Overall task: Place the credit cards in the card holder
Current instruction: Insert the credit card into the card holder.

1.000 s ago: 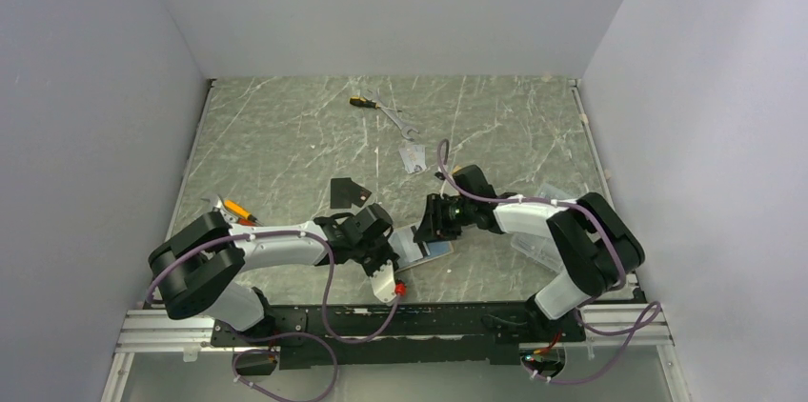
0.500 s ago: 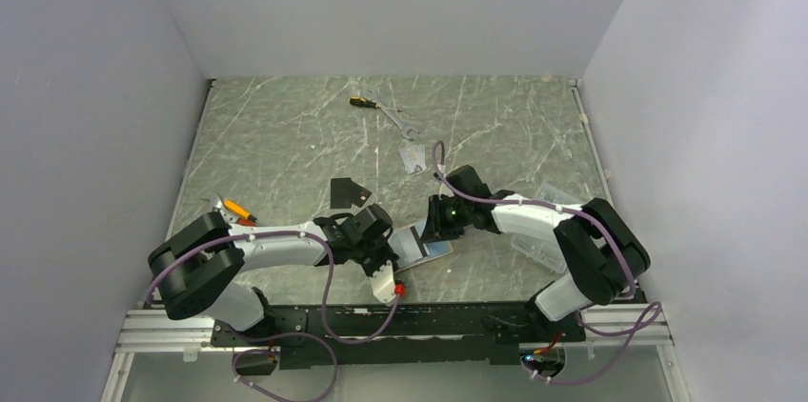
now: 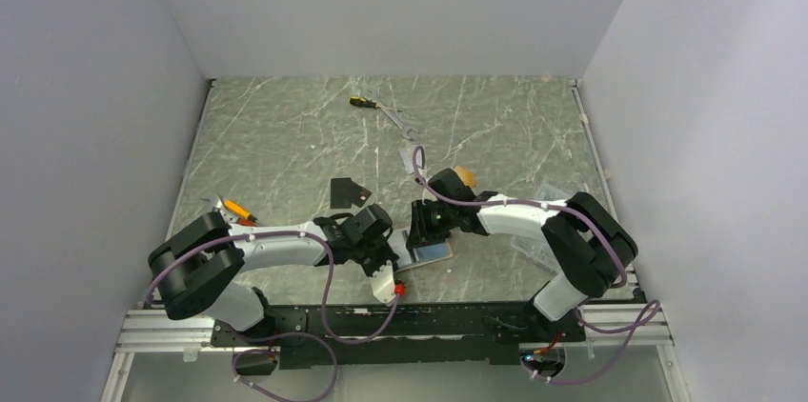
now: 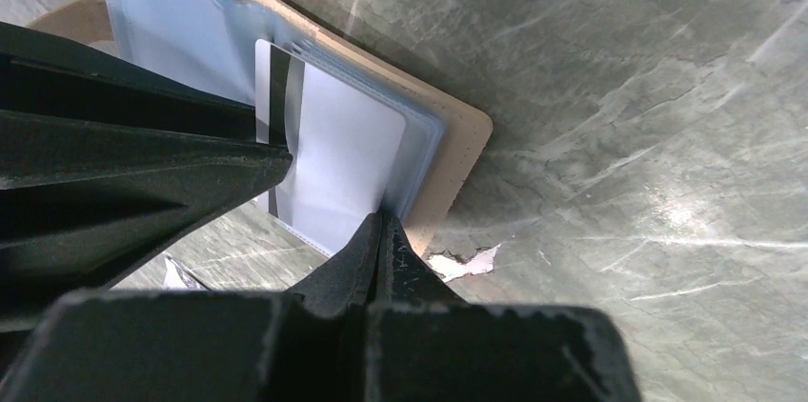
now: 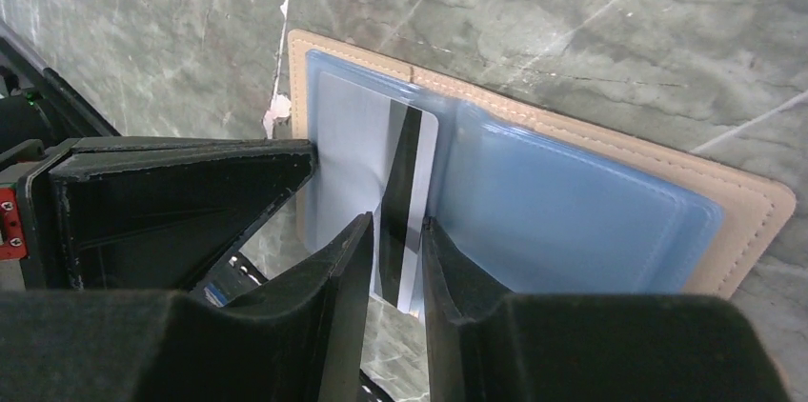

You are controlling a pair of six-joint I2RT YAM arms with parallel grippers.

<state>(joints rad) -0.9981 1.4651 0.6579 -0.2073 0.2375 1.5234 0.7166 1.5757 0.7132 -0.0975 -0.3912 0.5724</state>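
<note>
My left claw [image 4: 381, 223], clenched empty, is pressing the card holder [image 5: 610, 211] at its edge. My right claw [image 5: 394, 223], slightly parted, is straddling the half-sleeved silver card [image 5: 348, 135].

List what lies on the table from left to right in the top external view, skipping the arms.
orange-handled tool → black card → card holder → clear plastic box

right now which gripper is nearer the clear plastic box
Right. The right gripper is over the card holder, and the clear plastic box lies further to the robot's right beside that arm. The left gripper is at the holder's left edge, farther from the box.
</note>
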